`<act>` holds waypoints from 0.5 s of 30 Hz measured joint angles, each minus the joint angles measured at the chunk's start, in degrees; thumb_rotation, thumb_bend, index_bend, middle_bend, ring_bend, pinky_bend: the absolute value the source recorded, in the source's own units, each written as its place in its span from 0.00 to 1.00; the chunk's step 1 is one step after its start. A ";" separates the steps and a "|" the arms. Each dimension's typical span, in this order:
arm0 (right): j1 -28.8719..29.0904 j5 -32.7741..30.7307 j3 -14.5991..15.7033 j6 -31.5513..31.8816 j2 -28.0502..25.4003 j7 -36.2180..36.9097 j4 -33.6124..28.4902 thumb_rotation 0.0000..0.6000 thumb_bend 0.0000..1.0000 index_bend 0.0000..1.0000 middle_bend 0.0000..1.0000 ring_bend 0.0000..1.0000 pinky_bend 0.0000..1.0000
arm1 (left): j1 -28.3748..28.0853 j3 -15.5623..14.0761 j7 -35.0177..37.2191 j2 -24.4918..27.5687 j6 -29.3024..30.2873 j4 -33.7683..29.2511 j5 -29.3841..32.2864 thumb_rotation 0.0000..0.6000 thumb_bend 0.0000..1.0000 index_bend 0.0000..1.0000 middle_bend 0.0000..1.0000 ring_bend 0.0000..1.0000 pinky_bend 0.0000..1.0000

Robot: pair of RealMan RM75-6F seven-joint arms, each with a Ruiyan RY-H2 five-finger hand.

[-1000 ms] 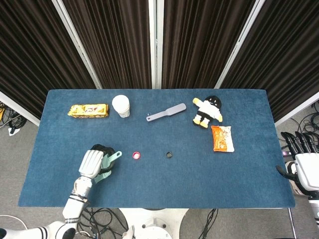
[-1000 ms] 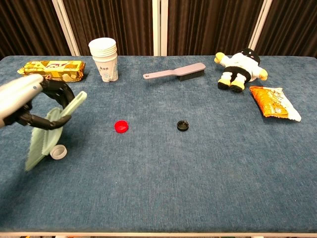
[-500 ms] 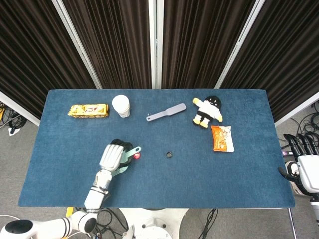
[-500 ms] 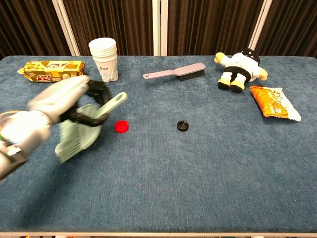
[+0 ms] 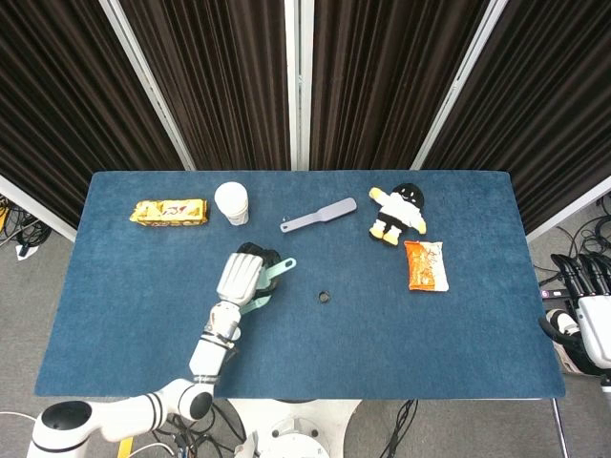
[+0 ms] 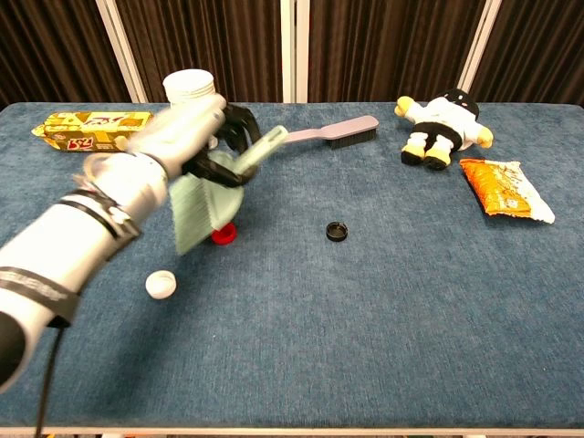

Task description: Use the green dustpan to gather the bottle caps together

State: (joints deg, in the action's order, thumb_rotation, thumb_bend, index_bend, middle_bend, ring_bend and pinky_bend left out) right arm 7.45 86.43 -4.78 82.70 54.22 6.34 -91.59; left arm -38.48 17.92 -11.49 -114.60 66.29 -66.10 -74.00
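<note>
My blue cloth table (image 6: 383, 328) runs back to dark curtains (image 6: 383, 46). Nearest lies the white cap (image 6: 161, 285); three caps in all, with the red cap (image 6: 224, 235) and black cap (image 6: 337, 231). My left robot hand (image 6: 196, 128), clamped on the green dustpan (image 6: 205, 196), has swung toward 2 o'clock over the red cap. My right robot hand (image 5: 587, 296) sits at the table's edge, fingers apart. At 12 o'clock: one brush (image 6: 324, 134).

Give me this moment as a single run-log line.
left hand holds green dustpan over red cap | white cap, black cap apart | right hand idle off-table
</note>
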 measured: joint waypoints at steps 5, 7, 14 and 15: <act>0.90 0.73 -0.23 -0.53 0.66 0.40 0.66 1.00 0.10 0.00 0.09 0.00 0.00 | 3.89 -1.88 -0.72 6.01 4.01 -8.53 -1.02 1.00 0.46 0.49 0.58 0.38 0.26; 1.11 0.80 -0.28 -0.71 0.82 0.44 0.84 1.00 0.10 0.00 0.09 0.00 0.00 | 5.52 -2.83 -0.79 7.95 5.31 -11.79 -1.20 1.00 0.46 0.49 0.58 0.38 0.26; 0.98 0.69 -0.19 -0.64 0.51 0.43 0.78 1.00 0.10 0.00 0.09 0.00 0.00 | 9.99 -6.44 1.99 9.82 9.46 -15.83 -2.14 1.00 0.46 0.49 0.58 0.38 0.26; 0.91 0.62 -0.17 -0.61 0.40 0.34 0.70 1.00 0.10 0.00 0.09 0.00 0.00 | 10.24 -6.52 2.93 9.51 9.62 -15.63 -2.13 1.00 0.46 0.49 0.58 0.38 0.26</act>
State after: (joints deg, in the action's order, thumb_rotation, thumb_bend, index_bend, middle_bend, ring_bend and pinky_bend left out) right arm 8.36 87.05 -4.94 82.10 54.62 6.68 -90.89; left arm -28.24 11.39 -8.56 -105.10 75.91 -81.73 -76.13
